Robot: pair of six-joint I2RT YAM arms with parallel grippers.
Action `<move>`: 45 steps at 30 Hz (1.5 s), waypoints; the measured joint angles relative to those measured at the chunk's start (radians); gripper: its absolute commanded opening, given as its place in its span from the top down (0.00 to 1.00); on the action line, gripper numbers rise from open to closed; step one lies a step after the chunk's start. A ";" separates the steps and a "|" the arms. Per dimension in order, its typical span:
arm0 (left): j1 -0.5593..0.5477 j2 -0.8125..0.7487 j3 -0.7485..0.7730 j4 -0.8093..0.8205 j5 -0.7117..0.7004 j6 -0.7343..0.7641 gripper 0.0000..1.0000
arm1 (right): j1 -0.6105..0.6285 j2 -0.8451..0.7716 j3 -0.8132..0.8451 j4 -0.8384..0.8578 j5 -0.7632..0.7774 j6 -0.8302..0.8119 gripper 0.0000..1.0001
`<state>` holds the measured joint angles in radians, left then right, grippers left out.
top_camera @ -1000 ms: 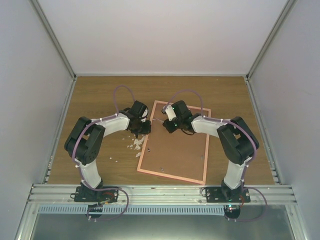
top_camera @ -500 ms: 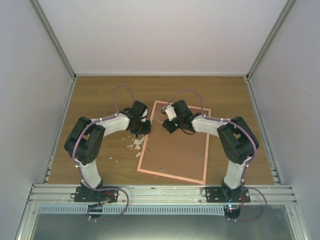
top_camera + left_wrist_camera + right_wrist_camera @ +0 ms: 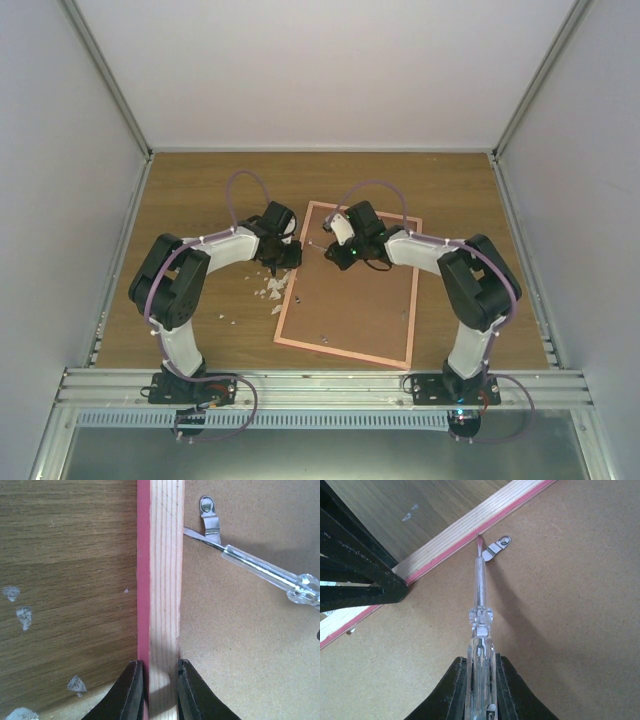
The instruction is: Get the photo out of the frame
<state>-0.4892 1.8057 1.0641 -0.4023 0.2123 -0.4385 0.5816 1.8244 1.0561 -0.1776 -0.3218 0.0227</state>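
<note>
Table [image 3: 190, 190]: frame [image 3: 345, 310] lies back up, same place.
Left gripper [image 3: 159, 666]: clamped on frame rail, unmoved.
Right gripper [image 3: 481, 662]: clamped on screwdriver [image 3: 479, 587], tip at clip [image 3: 497, 546]; shifted slightly nearer.

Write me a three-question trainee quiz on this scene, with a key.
1. True or false: the frame lies front side up.
2. The right gripper holds: A) a brush, B) a clear-handled screwdriver, C) nothing.
3. What is the left gripper shut on?

Key: 1 false, the brown back faces up. 2 B. 3 the frame's wooden side rail.
</note>
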 measured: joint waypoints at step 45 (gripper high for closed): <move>0.005 -0.691 -0.696 0.188 -0.060 -0.730 0.79 | 0.002 -0.546 -0.413 0.179 0.185 0.192 0.99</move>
<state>-0.4839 1.1149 0.3679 -0.2138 0.1528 -1.1683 0.5835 1.2781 0.6434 0.0013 -0.1364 0.2150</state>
